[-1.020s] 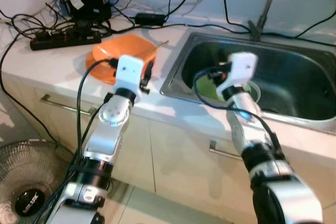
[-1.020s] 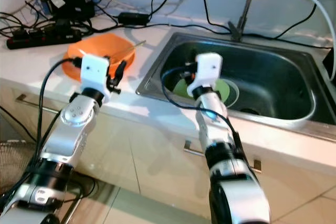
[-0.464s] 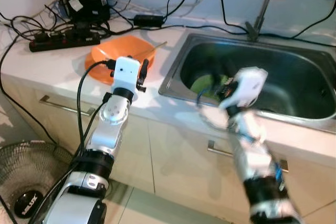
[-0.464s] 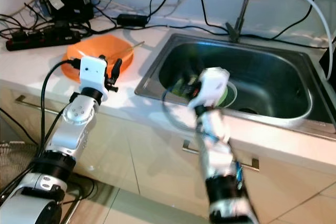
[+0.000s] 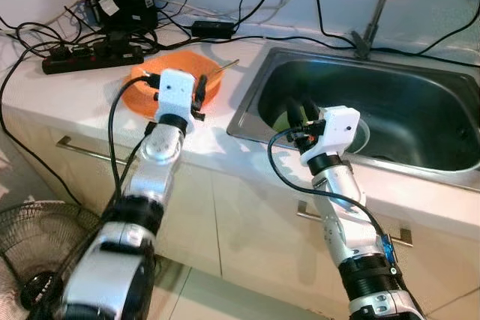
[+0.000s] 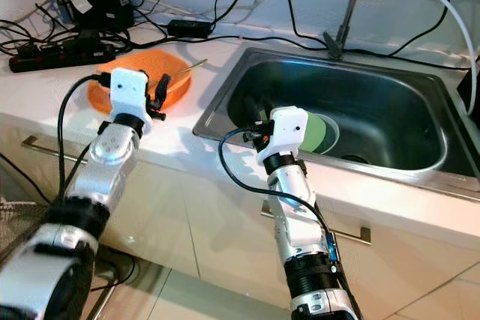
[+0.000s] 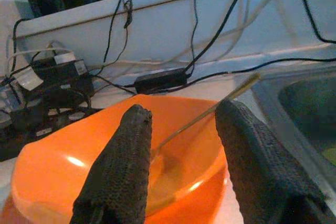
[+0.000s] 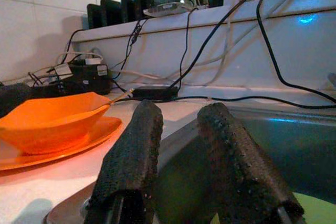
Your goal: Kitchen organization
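Observation:
An orange bowl [image 5: 142,84] sits on an orange plate on the white counter, left of the sink [image 5: 420,103]. A thin stick [image 5: 225,67] leans in the bowl and pokes over its rim. My left gripper [image 5: 199,94] hovers at the bowl's near right side, open, with nothing between its fingers [image 7: 121,171]; the bowl [image 7: 178,171] shows through the gap. A green dish [image 5: 358,134] lies in the sink. My right gripper [image 5: 300,114] is open over the sink's near left corner, beside the dish, holding nothing.
A black power strip [image 5: 90,54], chargers and many cables crowd the back of the counter. The faucet [image 5: 375,5] stands behind the sink. A fan [image 5: 37,260] stands on the floor to the left. Cabinet handles [image 5: 82,149] run below the counter edge.
My right gripper has swung down and left from above the green dish to the sink's near left corner. My left gripper has moved toward the orange bowl.

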You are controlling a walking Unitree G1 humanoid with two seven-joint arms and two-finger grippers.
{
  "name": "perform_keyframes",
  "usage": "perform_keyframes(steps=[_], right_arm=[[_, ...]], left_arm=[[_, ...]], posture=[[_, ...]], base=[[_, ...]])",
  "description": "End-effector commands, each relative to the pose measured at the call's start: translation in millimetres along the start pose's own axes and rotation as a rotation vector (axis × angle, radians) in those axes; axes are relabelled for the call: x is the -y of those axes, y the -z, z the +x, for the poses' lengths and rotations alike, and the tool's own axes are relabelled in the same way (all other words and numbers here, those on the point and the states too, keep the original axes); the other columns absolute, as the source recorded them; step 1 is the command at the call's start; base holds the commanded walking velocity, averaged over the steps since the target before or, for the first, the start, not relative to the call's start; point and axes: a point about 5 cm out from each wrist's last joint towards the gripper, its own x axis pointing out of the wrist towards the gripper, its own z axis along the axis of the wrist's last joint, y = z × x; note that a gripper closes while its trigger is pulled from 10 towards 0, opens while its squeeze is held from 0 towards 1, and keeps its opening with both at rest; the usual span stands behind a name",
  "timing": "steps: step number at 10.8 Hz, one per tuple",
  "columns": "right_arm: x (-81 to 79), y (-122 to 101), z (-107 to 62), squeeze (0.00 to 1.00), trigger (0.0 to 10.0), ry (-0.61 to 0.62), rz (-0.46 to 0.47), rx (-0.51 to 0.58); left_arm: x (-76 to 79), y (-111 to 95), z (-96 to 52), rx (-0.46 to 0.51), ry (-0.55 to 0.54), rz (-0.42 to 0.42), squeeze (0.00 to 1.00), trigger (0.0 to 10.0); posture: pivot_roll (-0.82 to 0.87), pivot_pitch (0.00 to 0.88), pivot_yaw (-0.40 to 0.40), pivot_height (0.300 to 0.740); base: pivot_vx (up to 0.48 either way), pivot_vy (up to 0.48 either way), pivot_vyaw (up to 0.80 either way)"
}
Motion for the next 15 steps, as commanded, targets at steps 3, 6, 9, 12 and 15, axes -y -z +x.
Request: perform_keyframes(steps=[3, 6, 9, 12, 15], right_arm=[[-0.1, -5.0, 1.8, 0.00, 10.0, -0.004, -0.012, 0.007], [-2.2, -5.6, 4.1, 0.00, 10.0, -0.011, -0.007, 0.003], [-1.4, -5.5, 5.1, 0.00, 10.0, -0.006, 0.000, -0.001], [-0.5, -5.2, 6.0, 0.00, 10.0, -0.002, 0.003, -0.005], [0.1, -5.1, 6.4, 0.00, 10.0, 0.002, 0.004, -0.005]], left_arm=[[-7.6, 3.7, 4.1, -0.046, -0.020, -0.006, 0.00, 10.0], [-19.5, 12.7, -0.1, -0.096, -0.053, 0.035, 0.00, 10.0], [-35.9, 19.3, -6.6, -0.137, -0.104, 0.071, 0.00, 10.0], [-49.5, 22.9, -12.1, -0.161, -0.138, 0.098, 0.00, 10.0], [-74.8, 22.0, -18.5, -0.178, -0.200, 0.163, 0.00, 10.0]], posture=[[0.15, 0.008, 0.022, 0.740], [0.17, 0.015, 0.015, 0.740], [0.17, 0.020, 0.012, 0.740], [0.17, 0.018, 0.012, 0.740], [0.18, 0.018, 0.009, 0.740]], base=[[0.000, 0.000, 0.00], [0.000, 0.000, 0.00], [0.000, 0.000, 0.00], [0.000, 0.000, 0.00], [0.000, 0.000, 0.00]])
